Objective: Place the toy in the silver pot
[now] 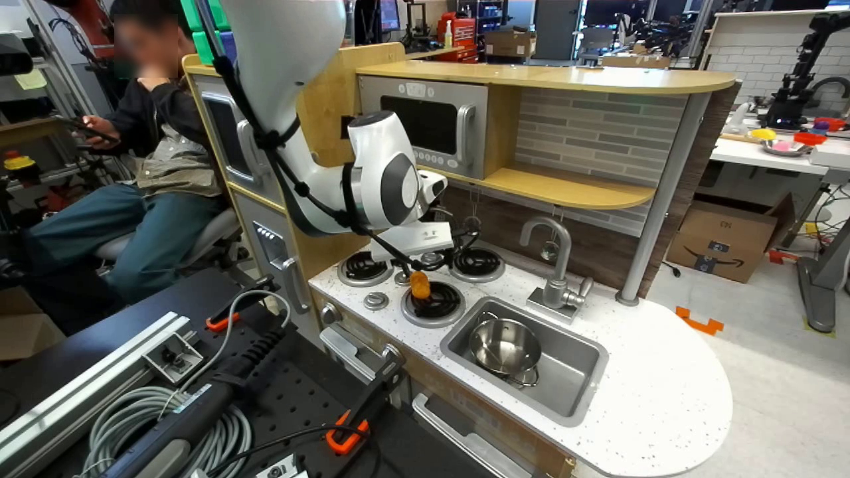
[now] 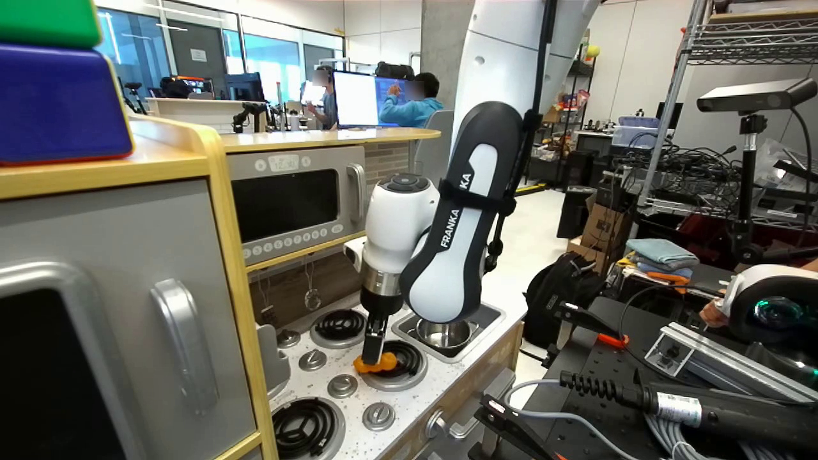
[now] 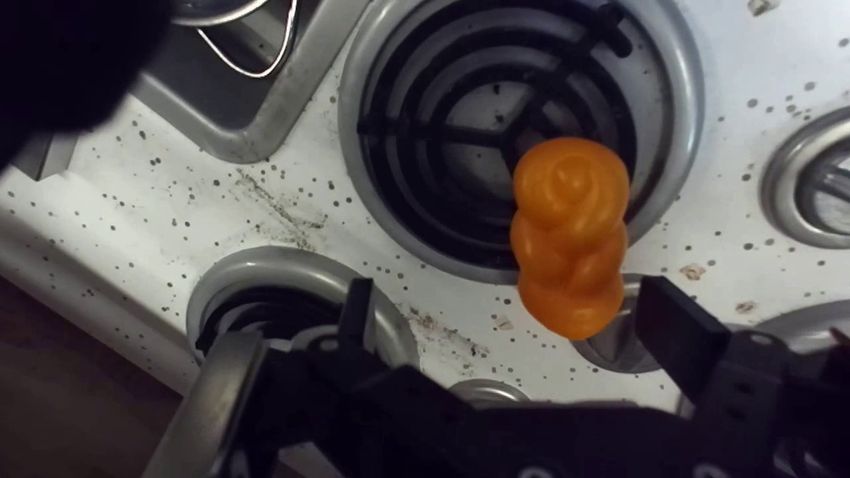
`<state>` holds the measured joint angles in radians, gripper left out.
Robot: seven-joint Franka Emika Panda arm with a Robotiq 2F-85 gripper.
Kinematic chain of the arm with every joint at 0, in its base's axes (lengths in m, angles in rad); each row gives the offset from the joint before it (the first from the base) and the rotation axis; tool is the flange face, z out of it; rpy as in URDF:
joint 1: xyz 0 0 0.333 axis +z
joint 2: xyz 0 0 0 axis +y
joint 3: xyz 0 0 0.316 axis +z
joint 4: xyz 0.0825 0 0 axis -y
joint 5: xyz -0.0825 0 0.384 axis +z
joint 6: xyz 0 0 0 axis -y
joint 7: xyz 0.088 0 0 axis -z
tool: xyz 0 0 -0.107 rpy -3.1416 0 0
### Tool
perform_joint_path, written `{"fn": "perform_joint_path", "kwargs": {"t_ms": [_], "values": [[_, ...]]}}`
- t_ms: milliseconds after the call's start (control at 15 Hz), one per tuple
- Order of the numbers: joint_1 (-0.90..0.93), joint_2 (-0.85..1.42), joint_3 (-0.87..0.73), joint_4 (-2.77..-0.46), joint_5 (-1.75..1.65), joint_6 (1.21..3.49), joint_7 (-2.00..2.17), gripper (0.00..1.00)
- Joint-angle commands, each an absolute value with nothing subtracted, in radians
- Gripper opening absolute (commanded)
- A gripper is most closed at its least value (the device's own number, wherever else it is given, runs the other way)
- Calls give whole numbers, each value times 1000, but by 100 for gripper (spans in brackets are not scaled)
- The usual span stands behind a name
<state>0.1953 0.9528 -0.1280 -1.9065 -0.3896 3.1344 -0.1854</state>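
In an exterior view, the robot arm (image 1: 385, 189) hangs at the left, its jaws spread wide (the wrist view shows a clear gap between them). Next, the orange toy (image 1: 420, 284) lies over the edge of a burner (image 1: 443, 308); then the silver pot (image 1: 505, 345) sits in the sink (image 1: 564, 382), the tap (image 1: 563, 259) stands behind, and the bench (image 1: 664, 385) ends in a curve.
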Motion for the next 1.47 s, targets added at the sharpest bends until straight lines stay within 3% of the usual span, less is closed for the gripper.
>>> {"fn": "perform_joint_path", "kwargs": {"t_ms": [0,200,267,533,933,1133,1400], "values": [[221,1015,-136,-1856,-337,3134,-168,100],[220,1041,-129,-1833,-306,3130,-164,100],[221,1054,-129,-1821,-296,3130,-160,82],[209,1079,-113,-1790,-270,3100,-148,49],[155,1005,-74,-1833,-258,3081,-137,14],[74,931,-29,-1897,-259,3099,-156,3],[-34,894,-72,-1917,-242,3100,-145,6]]}}
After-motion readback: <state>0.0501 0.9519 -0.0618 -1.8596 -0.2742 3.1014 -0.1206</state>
